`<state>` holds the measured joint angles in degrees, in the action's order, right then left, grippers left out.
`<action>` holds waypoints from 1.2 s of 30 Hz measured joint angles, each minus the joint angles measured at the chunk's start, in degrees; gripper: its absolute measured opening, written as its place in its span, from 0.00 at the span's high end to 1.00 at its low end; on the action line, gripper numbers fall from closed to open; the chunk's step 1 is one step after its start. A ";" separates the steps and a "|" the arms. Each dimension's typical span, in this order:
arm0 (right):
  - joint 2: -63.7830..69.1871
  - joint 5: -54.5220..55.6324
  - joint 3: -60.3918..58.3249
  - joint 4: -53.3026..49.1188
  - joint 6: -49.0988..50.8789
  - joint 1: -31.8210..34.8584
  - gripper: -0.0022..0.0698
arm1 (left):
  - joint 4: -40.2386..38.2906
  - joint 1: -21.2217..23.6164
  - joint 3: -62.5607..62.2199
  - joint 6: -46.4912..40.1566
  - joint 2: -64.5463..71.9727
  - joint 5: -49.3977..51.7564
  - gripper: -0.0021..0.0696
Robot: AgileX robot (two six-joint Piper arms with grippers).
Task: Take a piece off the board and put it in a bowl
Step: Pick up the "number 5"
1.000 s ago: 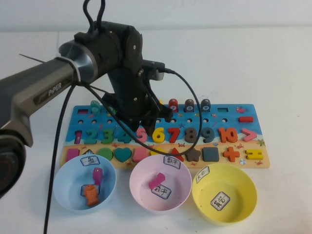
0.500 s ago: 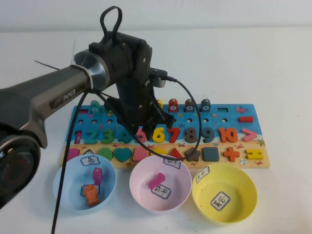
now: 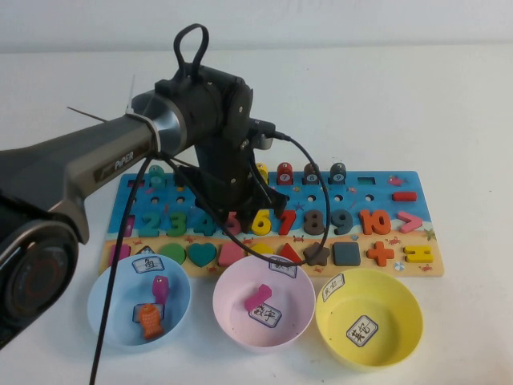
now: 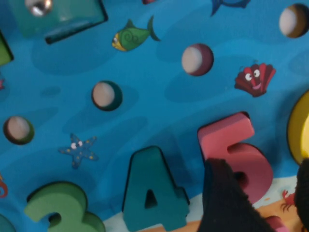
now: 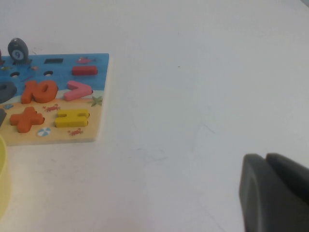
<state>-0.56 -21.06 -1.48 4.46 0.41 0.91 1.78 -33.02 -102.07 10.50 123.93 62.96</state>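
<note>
A plain white worktop (image 3: 449, 96) spreads out in front of me, and most of what matters sits toward its near edge. The board (image 3: 401, 210) lies lengthwise across the middle, blue half toward the far edge, sandy half toward me, so the number row runs side to side within my reach. Along the near edge stand three bowls in a line just below the board: a light blue bowl (image 3: 104, 317) toward the left, the pale pink bowl (image 3: 232, 317) in the middle with a small magenta block (image 3: 261, 293) already in it, and a yellow bowl (image 3: 401, 329) to the right. I judge they stand close under the board to keep each carry short.

My left arm (image 3: 104, 164) reaches in from the left edge and bends down over the number row. My left pincer (image 4: 256, 193) is low over the piece (image 4: 236, 150), the pinkish 5, which sits in its slot between the teal 4 (image 4: 152, 191) and the yellow 6 (image 3: 260, 221). One dark finger (image 4: 227, 203) overlaps the 5's lower curl and the other shows at the picture's edge, so the jaws stand apart astride it, gripping nothing yet, I judge. The pink bowl waits just nearward of the 5.

My right pincer (image 5: 275, 193) is parked over bare worktop beyond the board's right end; it is shut on nothing
</note>
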 joint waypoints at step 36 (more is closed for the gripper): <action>-0.22 -0.10 0.00 0.00 -0.04 0.00 0.99 | 1.65 0.43 -0.43 0.53 1.48 -0.71 0.60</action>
<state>-0.78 -21.15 -1.48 4.46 0.37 0.91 3.43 -32.59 -102.50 11.03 125.40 62.25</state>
